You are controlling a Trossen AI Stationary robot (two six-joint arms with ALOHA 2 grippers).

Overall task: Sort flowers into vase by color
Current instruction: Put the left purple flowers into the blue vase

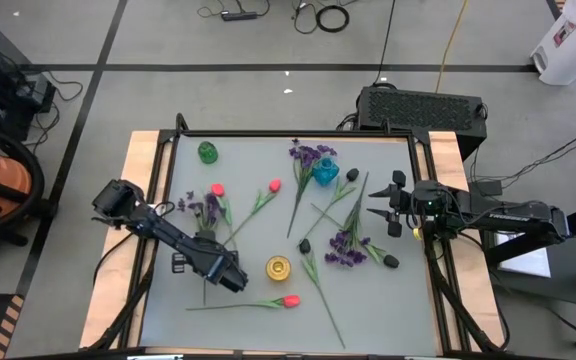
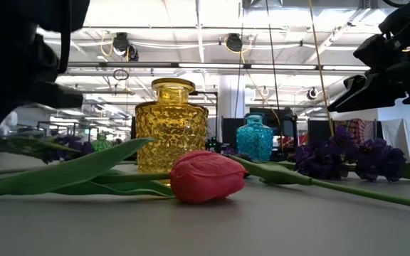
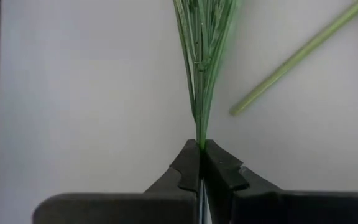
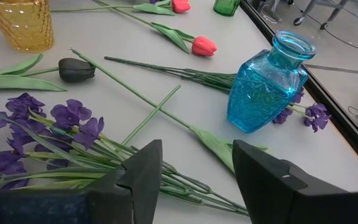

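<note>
A: Any brand or writing to read?

B: None that I can make out on the vases or the arms.

A: The containers, then?

B: Three glass vases stand on the grey bench. The green vase is near the far left corner, the blue vase far centre-right, the yellow vase near the front middle. The yellow and blue ones look empty; the green one is too small to judge.

A: And the flowers?

B: All lying on the bench. A red tulip lies just in front of the yellow vase. Two more red tulips lie left of centre, beside a purple sprig. One purple bunch lies against the blue vase, its stems running beside it. Another purple bunch lies toward the right side, with a black tulip beside it.

A: The left end effector?

B: The left end effector is low over the bench, left of the yellow vase, fingers pinched together on thin green stems, probably the purple sprig's.

A: The right one?

B: The right end effector hovers at the right edge, by the purple bunch, fingers spread apart and holding nothing.
</note>
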